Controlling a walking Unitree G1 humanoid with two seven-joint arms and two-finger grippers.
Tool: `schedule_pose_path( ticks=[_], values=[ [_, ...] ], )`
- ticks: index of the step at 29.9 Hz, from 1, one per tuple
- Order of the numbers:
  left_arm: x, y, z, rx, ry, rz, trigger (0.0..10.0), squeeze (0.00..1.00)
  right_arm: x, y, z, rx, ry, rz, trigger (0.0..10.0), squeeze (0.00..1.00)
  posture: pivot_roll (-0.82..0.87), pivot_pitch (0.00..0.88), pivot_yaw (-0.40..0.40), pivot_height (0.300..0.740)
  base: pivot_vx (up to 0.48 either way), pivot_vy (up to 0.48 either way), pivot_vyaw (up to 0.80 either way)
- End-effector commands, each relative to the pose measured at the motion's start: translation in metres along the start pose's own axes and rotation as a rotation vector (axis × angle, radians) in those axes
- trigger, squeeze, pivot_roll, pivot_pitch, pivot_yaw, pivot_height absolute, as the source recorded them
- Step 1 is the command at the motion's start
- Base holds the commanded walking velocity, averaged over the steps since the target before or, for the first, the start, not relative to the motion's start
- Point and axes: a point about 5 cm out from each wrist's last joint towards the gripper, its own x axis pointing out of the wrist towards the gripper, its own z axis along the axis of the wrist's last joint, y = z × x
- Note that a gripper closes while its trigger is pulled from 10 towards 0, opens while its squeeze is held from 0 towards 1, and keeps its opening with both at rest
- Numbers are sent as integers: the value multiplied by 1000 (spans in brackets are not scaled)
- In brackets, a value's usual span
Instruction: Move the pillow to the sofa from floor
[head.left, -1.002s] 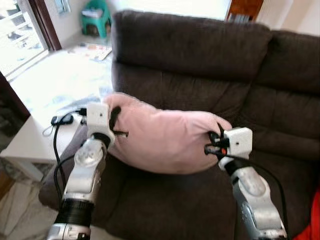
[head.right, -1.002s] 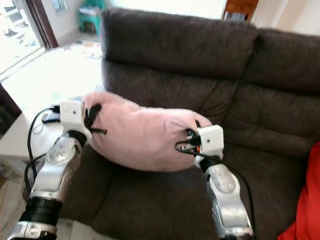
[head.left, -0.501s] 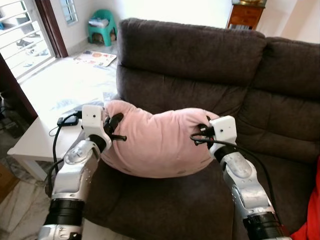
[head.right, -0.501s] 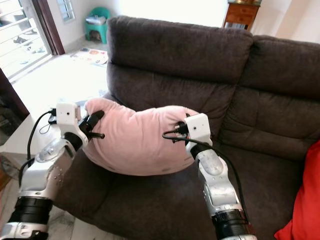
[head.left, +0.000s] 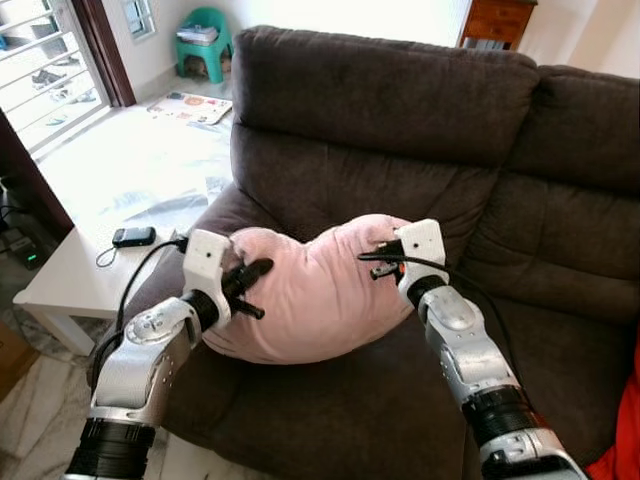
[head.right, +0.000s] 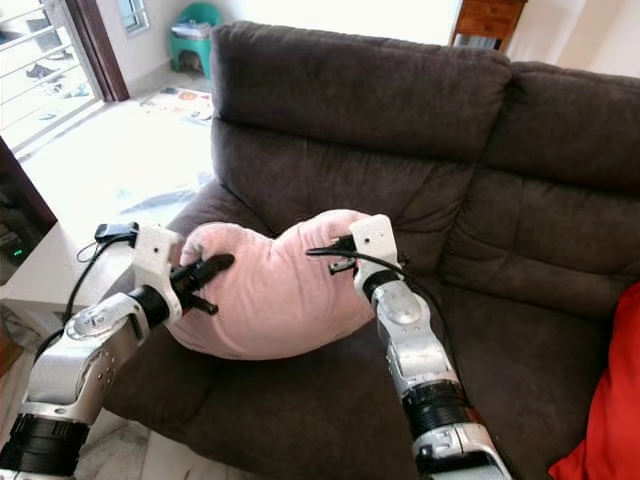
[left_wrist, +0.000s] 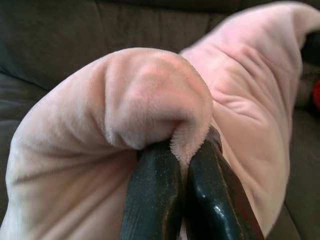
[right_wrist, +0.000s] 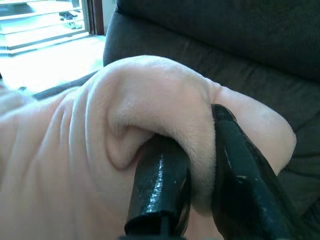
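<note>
pink plush pillow (head.left: 310, 290) is sitting on the seat of the dark brown sofa (head.left: 400, 90), its underside touching the cushion, sagging in the middle between the two arms.

left gripper (head.left: 250, 275) is clamping a fold of fabric at the pillow's left end; in the left wrist view both black fingers (left_wrist: 152, 200) are pressing together with a pinch of plush bulging over the tips. right gripper (head.left: 385, 262) is doing the same at the pillow's upper right corner; in the right wrist view the fingers (right_wrist: 160, 185) are squeezing a thick roll of fabric between them. both silver arms are reaching forward over the seat edge, white wrist modules near the pillow ends.

red fabric (head.right: 600, 400) is showing at the right edge of the sofa seat. white side table (head.left: 70, 280) is standing just beside the left armrest, a small black device (head.left: 132, 236) with a cable lying on it. farther back, a teal stool (head.left: 205, 40) is standing on the bright floor, and a wooden cabinet (head.left: 495, 18) is standing behind the backrest.
</note>
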Motion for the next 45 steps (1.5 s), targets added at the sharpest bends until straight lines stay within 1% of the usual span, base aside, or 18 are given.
schedule_pose_path(
  ticks=[1,3,6,10,13,18,22,28,37,45],
  values=[
    [8,-27,16,12,-68,-167,10000,0,10,25,26,-14,-101,94,10000,0,17,18,-33,740,0,0,0],
    [7,-29,19,-2,-82,-184,10000,0,12,24,29,-14,-106,83,10000,0,20,18,-34,740,0,0,0],
    [6,-31,22,-15,-95,-201,10000,0,17,16,36,1,-122,55,10000,0,19,19,-32,740,0,0,0],
    [5,-33,22,-17,-93,-220,10000,0,19,15,39,-1,-128,56,10000,0,19,19,-32,740,0,0,0],
    [2,-37,24,-20,-97,-257,10000,0,21,14,42,-6,-131,54,10000,0,26,18,-36,740,0,0,0],
    [-4,-43,21,-10,-60,-312,10000,0,27,13,44,-6,-130,43,10000,0,37,15,-40,740,0,0,0],
    [-5,-43,20,-17,-57,-314,10000,0,28,14,45,-3,-136,44,10000,0,39,13,-41,740,0,0,0],
    [-3,-42,13,9,-29,-285,10000,0,29,14,44,-2,-137,46,10000,0,35,10,-40,740,0,0,0],
    [-3,-42,13,4,-24,-278,10000,0,29,14,39,-6,-131,50,10000,0,34,11,-41,740,0,0,0],
    [-5,-41,10,9,-10,-270,10000,0,30,18,38,-5,-128,66,10000,0,40,16,-42,740,0,0,0]
  ],
)
